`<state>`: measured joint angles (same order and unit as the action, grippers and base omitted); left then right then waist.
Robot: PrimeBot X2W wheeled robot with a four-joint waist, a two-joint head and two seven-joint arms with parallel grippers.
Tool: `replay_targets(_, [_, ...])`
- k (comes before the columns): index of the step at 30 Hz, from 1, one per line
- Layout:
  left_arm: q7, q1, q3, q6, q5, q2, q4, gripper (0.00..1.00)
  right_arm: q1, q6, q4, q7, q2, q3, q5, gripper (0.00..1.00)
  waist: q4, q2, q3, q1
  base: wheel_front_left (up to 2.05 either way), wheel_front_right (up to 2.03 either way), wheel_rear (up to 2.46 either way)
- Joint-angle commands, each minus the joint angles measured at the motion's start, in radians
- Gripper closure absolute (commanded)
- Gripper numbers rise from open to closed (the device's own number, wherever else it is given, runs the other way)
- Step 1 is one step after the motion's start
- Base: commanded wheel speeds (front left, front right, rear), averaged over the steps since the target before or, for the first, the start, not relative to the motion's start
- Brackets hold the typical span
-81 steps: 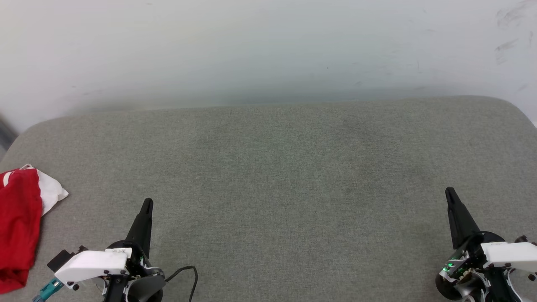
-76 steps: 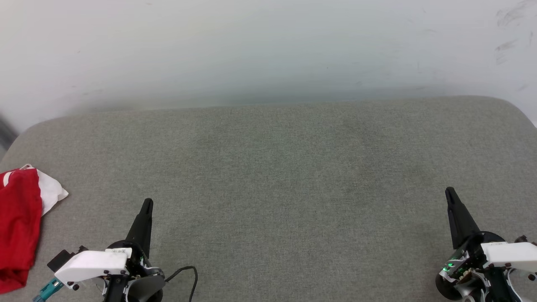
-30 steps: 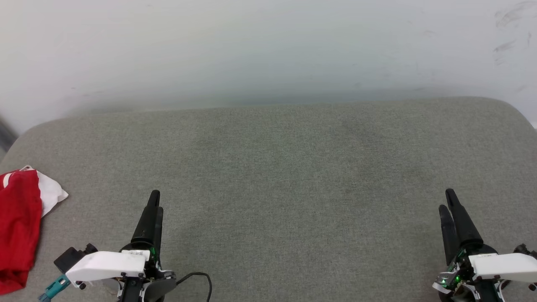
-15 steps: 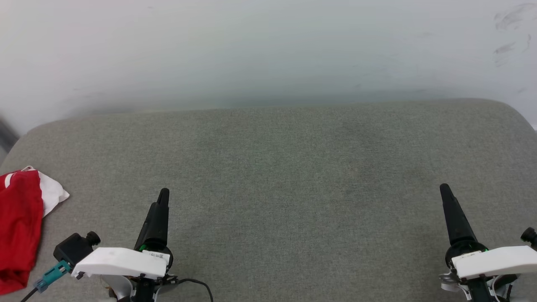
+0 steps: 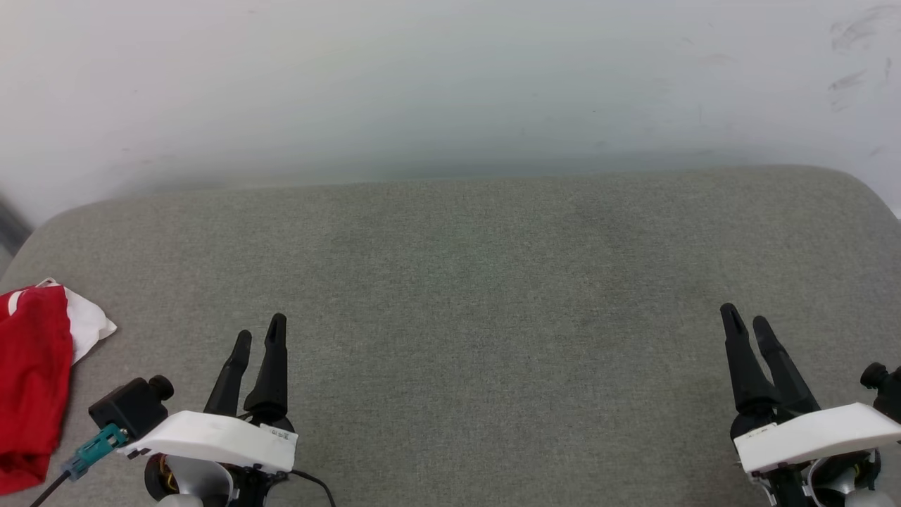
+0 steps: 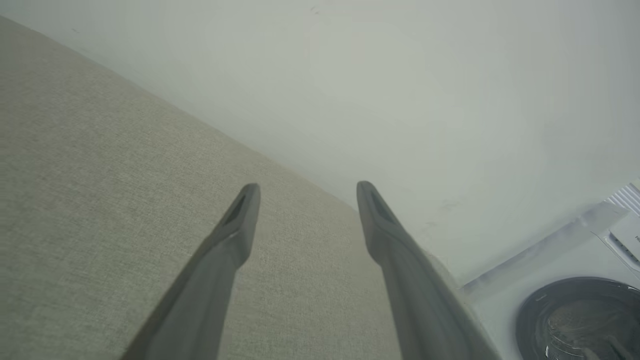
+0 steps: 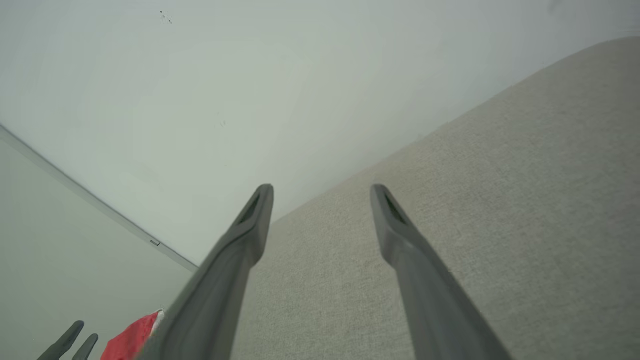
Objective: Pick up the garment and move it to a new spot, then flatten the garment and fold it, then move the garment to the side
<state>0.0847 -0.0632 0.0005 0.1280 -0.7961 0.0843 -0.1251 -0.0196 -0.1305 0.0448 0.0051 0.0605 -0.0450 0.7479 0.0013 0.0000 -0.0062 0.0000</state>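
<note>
Red jersey [image 5: 32,380] is noted at 8 o'clock on the grey cushion [image 5: 464,282], compact, ungripped. Left gripper [image 5: 260,327] and right gripper [image 5: 744,315] are held apart, empty. The set-aside step is judged not yet begun; fold quality cannot be told.

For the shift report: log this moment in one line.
stage: pre-pick | garment: crumpled, untouched, left edge of grey cushion | left pincer: open, empty | right pincer: open, empty

The garment [image 5: 32,366] lies at the left edge of the cushioned surface [image 5: 457,282], left of the left pincer [image 5: 260,327]
</note>
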Motion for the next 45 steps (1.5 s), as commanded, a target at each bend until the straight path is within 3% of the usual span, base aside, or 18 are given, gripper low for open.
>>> replay_targets(1, [0.013, 0.000, -0.005, -0.002, 0.049, 0.010, 0.017, 0.00, -0.002, 0.000, -0.025, -0.002, 0.003, 0.001, -0.052, 0.00, 0.001, 0.0000, 0.000, 0.0000, 0.00, 0.00, 0.00])
replay_targets(21, [0.071, 0.008, -0.028, -0.008, 0.312, 0.029, 0.019, 0.00, 0.024, 0.000, -0.065, 0.004, 0.007, 0.013, -0.343, 0.00, 0.002, 0.0000, -0.003, 0.0000, 0.00, 0.00, 0.00])
replay_targets(45, [0.126, 0.012, -0.050, -0.022, 0.537, 0.035, -0.019, 0.00, 0.047, 0.000, -0.095, 0.017, -0.002, 0.003, -0.589, 0.00, 0.005, 0.0000, -0.009, 0.0000, 0.00, 0.00, 0.00])
